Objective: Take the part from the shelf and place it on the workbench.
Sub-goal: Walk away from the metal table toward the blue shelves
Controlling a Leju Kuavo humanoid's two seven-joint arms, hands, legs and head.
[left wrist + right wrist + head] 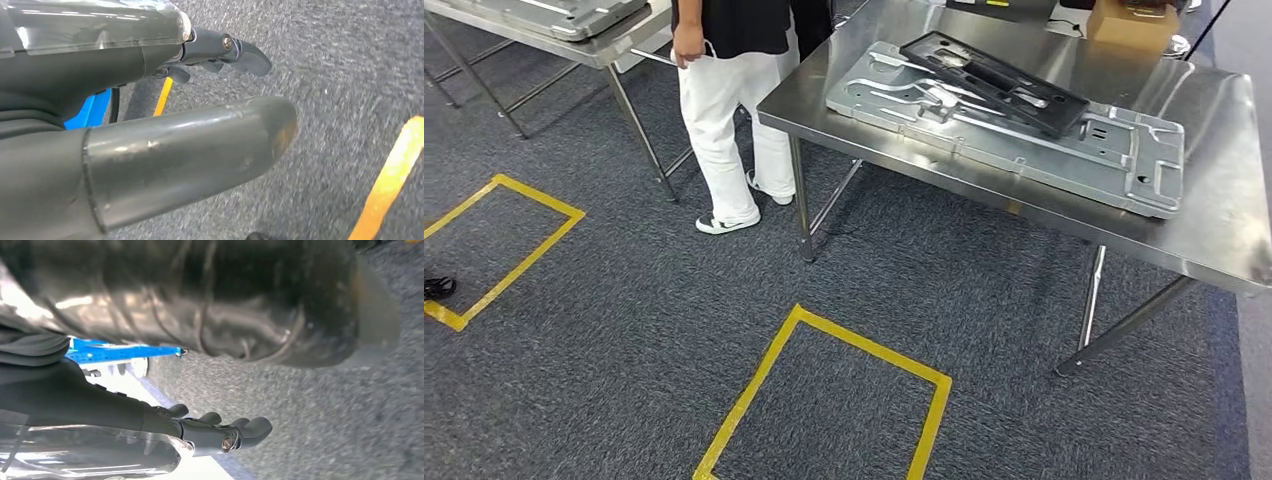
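The steel workbench stands at the upper right of the head view. A large grey stamped metal panel lies flat on it, and a black plastic part rests on top of that panel. My left hand hangs over the carpet with its thumb and dark fingers apart and nothing between them. My right hand also hangs low, its fingers slightly bent and holding nothing.
A person in white trousers stands between the workbench and a second steel table at the upper left. A cardboard box sits at the workbench's far edge. Yellow tape rectangles mark the grey carpet.
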